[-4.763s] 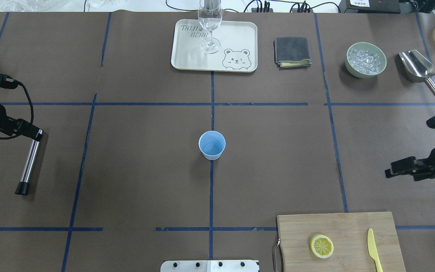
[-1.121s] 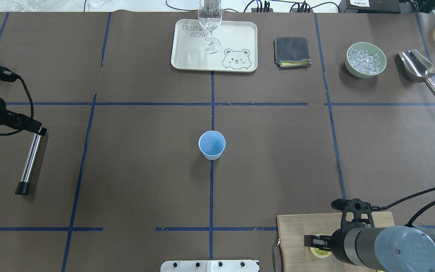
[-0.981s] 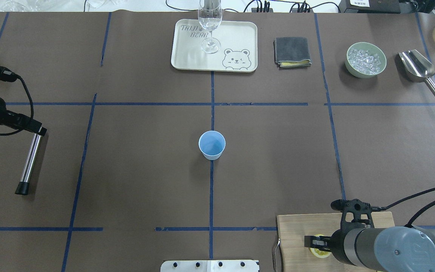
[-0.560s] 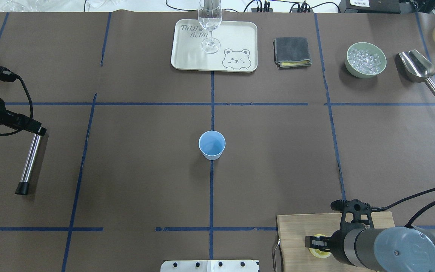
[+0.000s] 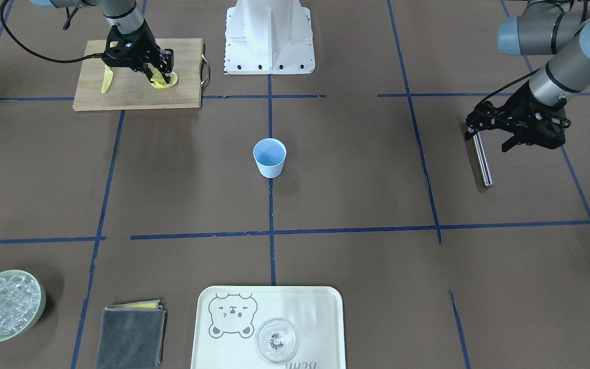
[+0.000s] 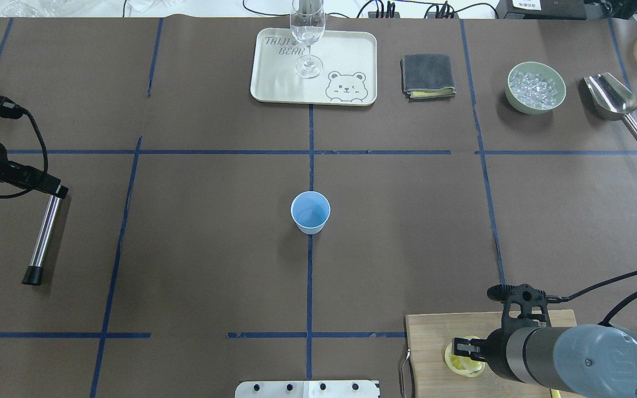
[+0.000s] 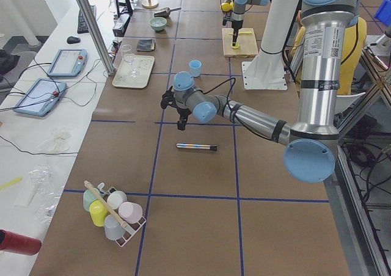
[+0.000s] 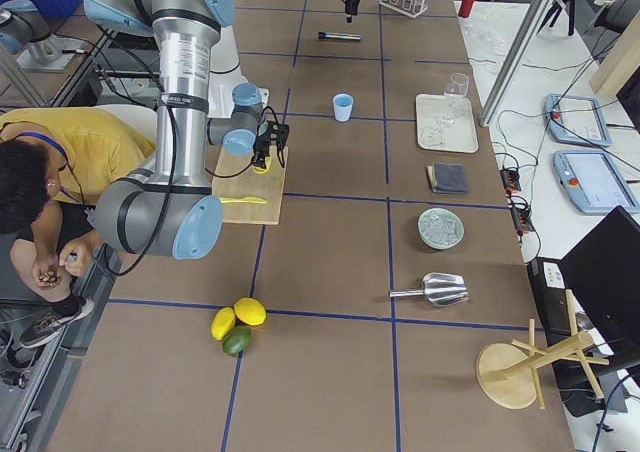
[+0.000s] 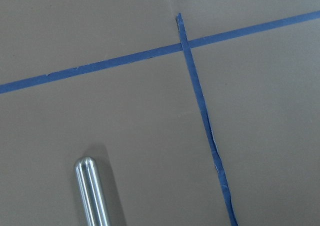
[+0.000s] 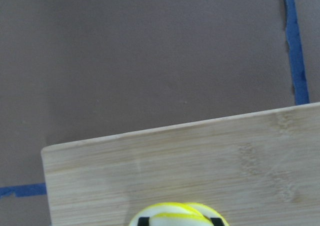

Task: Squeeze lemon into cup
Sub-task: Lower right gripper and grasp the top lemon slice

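The right tool is clamped on the lemon on the board. The slice is buckled into a fold between the black fingertips. Whether it is clear of the wood or touching it, I cannot tell. The cup stands upright at the surface's middle, well apart from the board.

The main risk, as I judge it, is that the squeeze is happening in the wrong place. A thin slice holds little juice, and a fold this tight may press it out onto the board or along the carry rather than into the cup.

The hold itself also looks poor. Wet flesh and a bent rind could slide from the pads, or the slice could tear, and it would drop on the surface short of the cup.

At the cup, a low or off-centre approach could knock the light plastic over, and drips may miss its mouth.

The knife lies on the board's far side, out of the way. The left tool hangs over a rod's end, with its fingers apart.
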Available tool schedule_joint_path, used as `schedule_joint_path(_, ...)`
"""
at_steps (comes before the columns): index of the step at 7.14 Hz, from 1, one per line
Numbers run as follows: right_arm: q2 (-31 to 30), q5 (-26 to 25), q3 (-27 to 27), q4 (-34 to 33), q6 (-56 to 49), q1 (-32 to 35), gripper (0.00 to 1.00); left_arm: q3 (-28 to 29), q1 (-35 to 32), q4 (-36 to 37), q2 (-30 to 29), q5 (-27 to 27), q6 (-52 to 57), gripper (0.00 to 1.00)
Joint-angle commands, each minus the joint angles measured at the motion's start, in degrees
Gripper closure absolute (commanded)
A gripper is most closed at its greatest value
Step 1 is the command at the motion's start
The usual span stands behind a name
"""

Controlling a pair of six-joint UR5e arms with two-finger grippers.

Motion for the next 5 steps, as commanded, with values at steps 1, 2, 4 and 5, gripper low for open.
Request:
schedule_joint_path(1, -0.46, 0.33, 2.02, -0.52, 0.0, 0.83, 0.51, -0.11, 0.0, 0.0, 0.0, 0.0, -0.03, 0.01)
schedule_joint_path(2, 0.41, 0.59, 5.6, -6.7, -0.09, 1.88, 0.5, -0.2, 0.0, 0.0, 0.0, 0.0, -0.03, 0.01)
schedule_joint_path(4, 11.87, 0.68, 6.35, -18.05, -0.09, 4.78, 0.5, -0.37, 0.0, 0.0, 0.09, 0.0, -0.03, 0.01)
schedule_joint_path(5, 18.37, 0.59, 3.03, -19.93, -0.18, 7.23, 0.5, -0.46, 0.0, 0.0, 0.09, 0.0, -0.03, 0.01)
